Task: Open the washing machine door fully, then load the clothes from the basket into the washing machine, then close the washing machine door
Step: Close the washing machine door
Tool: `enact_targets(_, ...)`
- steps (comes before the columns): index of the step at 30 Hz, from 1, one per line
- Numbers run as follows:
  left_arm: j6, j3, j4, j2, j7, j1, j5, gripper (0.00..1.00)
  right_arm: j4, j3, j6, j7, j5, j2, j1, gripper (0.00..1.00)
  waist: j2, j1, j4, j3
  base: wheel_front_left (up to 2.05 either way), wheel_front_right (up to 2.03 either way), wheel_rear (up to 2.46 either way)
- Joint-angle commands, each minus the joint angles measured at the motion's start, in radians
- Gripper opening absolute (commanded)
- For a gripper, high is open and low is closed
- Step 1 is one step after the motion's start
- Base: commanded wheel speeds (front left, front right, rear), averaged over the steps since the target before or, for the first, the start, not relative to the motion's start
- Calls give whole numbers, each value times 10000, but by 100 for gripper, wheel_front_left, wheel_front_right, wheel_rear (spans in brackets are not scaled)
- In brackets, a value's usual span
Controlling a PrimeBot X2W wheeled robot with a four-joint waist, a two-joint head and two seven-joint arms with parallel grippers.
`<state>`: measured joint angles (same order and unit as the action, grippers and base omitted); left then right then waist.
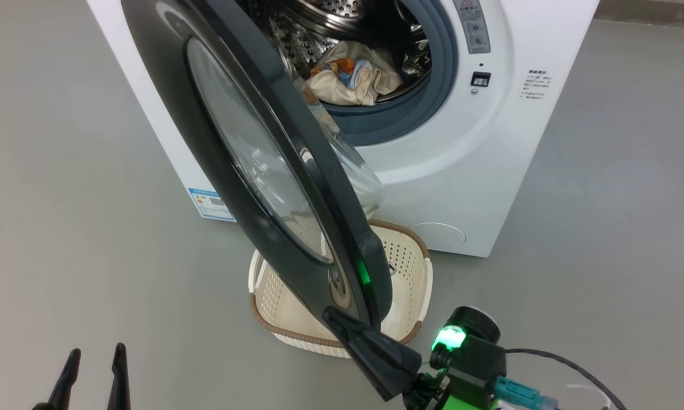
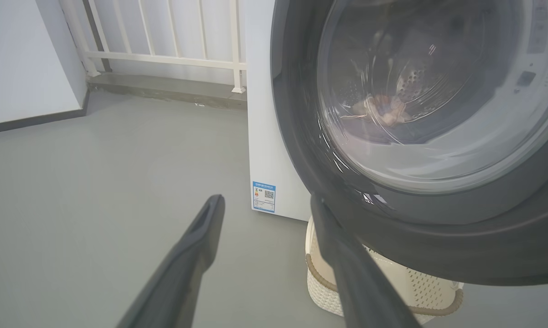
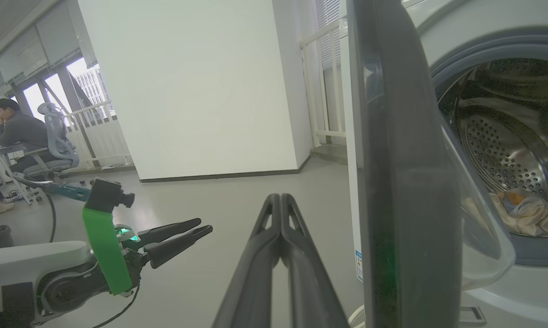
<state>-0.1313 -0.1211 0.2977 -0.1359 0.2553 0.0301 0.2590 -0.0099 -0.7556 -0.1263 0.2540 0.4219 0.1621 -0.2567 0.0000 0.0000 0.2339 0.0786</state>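
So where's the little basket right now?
In the head view, the basket sits on the floor directly in front of the washing machine, partly hidden beneath the lower edge of the open washing machine door.

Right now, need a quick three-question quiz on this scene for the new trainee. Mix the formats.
1. True or false: the right end effector is shut.
2. Where do the cream patterned clothes lie? A) on the floor B) in the drum C) on top of the machine
3. Fill in: below the lower rim of the half-open washing machine door sits the ____.

Key: 1 true. 2 B. 3 basket.
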Motion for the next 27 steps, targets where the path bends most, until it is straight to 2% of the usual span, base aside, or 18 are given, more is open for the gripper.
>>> enact_targets(1, 6, -308, -270, -147, 64, -275, -53, 100, -115, -195, -44, 78, 116, -114, -300, 0, 0, 0, 64, 86, 0, 0, 0)
enact_targets(15, 6, -240, -291, 9, 65, -621, -52, 100, 1069, -208, -44, 78, 272, -207, -666, 0, 0, 0, 274, 614, 0, 0, 0)
enact_targets(27, 6, -275, -272, 36, 65, -787, -57, 100, 1311, 91, -44, 78, 240, -198, -770, 0, 0, 0, 186, 866, 0, 0, 0)
